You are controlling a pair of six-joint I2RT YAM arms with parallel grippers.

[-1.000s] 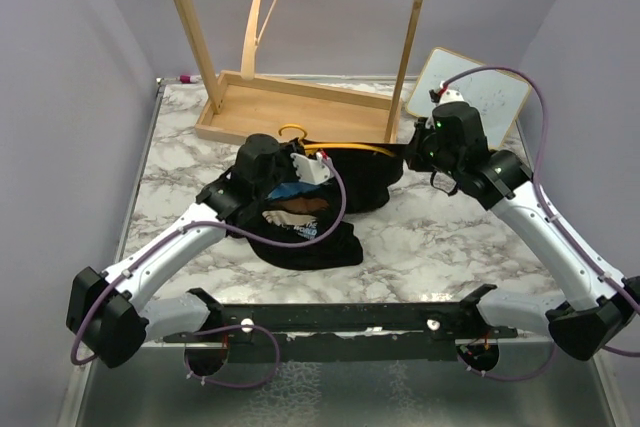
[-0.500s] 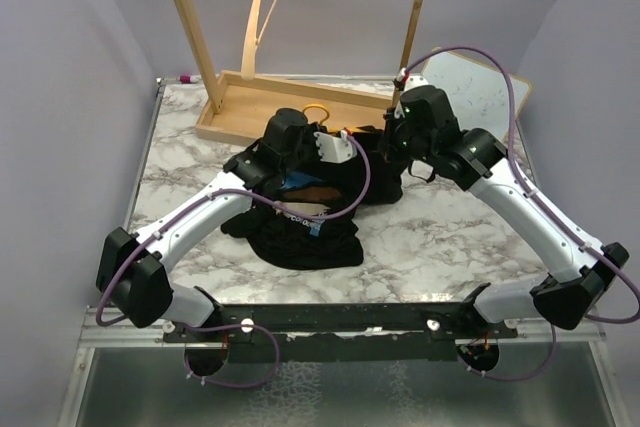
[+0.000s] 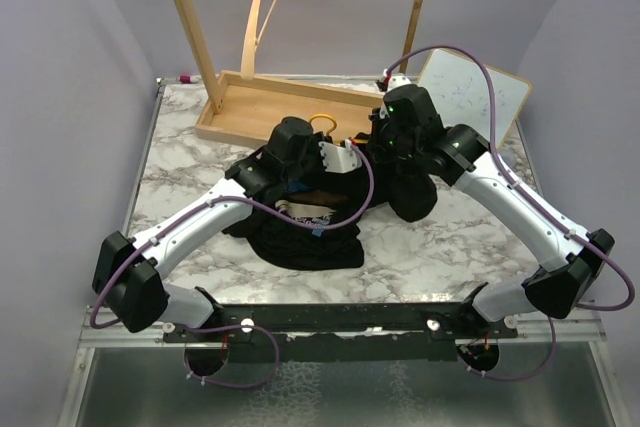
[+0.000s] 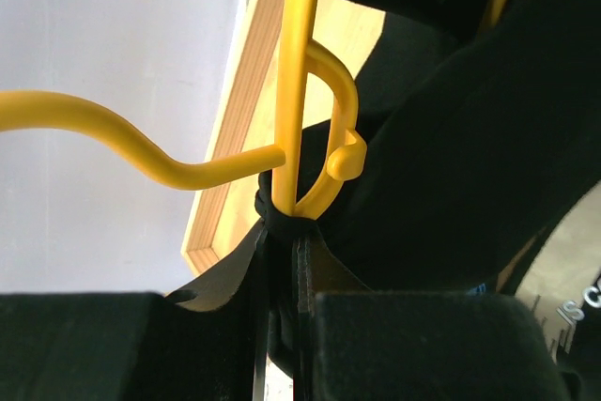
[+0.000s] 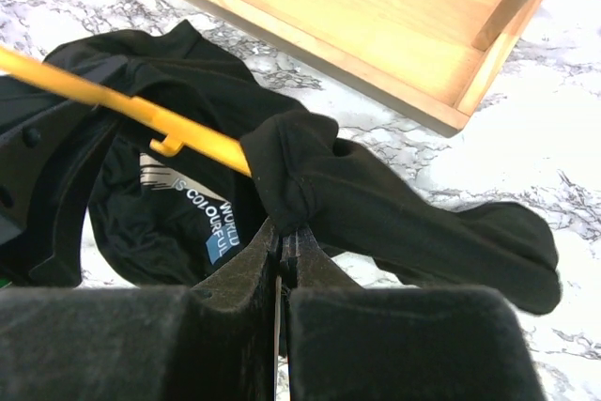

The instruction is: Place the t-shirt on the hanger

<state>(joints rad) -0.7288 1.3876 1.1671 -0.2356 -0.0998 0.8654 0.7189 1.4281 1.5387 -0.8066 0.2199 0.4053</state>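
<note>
Black cloth of the t-shirt is heaped on the marble table before the wooden tray, and most of the hanger is hidden under it; only its yellow hook and a short piece of its bar are seen from above. The hanger's neck is clamped by the left gripper, seemingly with cloth caught in too. A shirt fold is pinched tight by the right gripper, which is now drawn in from the whiteboard beside the left

left arm + right arm: white links, black joints | purple cables loop off each wrist | green LED on right wrist | left gripper, right gripper: black fingers | black base rail at near edge
</note>
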